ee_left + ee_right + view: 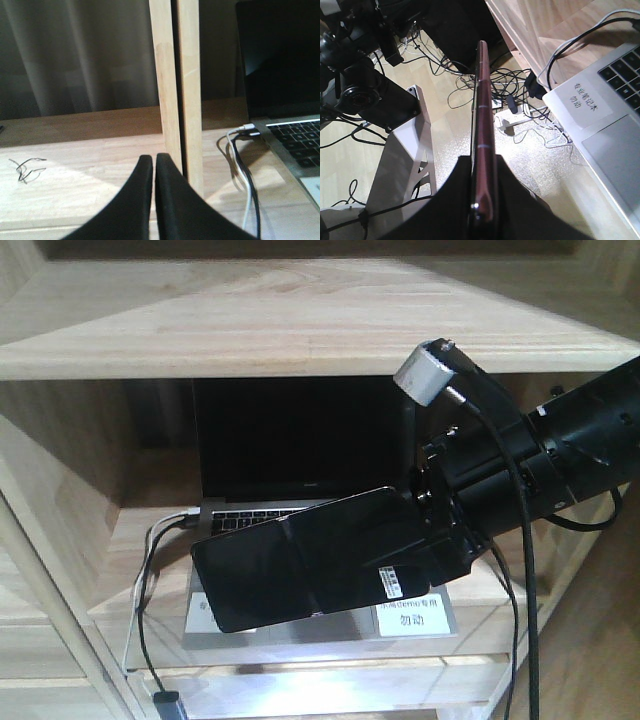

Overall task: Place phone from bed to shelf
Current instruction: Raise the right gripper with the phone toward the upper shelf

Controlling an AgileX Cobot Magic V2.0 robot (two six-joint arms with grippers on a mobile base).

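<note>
The phone point(290, 570), glossy black with a middle crease and a white barcode sticker, hangs tilted in the air in front of the pale wooden shelf point(300, 330), over the laptop's front. My right gripper point(428, 545) comes in from the right and is shut on the phone's right end. In the right wrist view the phone point(482, 110) shows edge-on, rose-gold, clamped between the black fingers of the right gripper point(483, 167). My left gripper point(153, 158) is shut on nothing, held back in front of the shelf and pointing level toward an upright post point(167, 90). The bed is out of view.
An open silver laptop point(300, 455) with a black screen stands on the shelf's middle board, with cables point(150, 570) trailing off its left side. It also shows as the laptop point(285, 75) and laptop point(615, 145). Tangled cables point(470, 75) and a black device point(365, 95) lie on the floor below.
</note>
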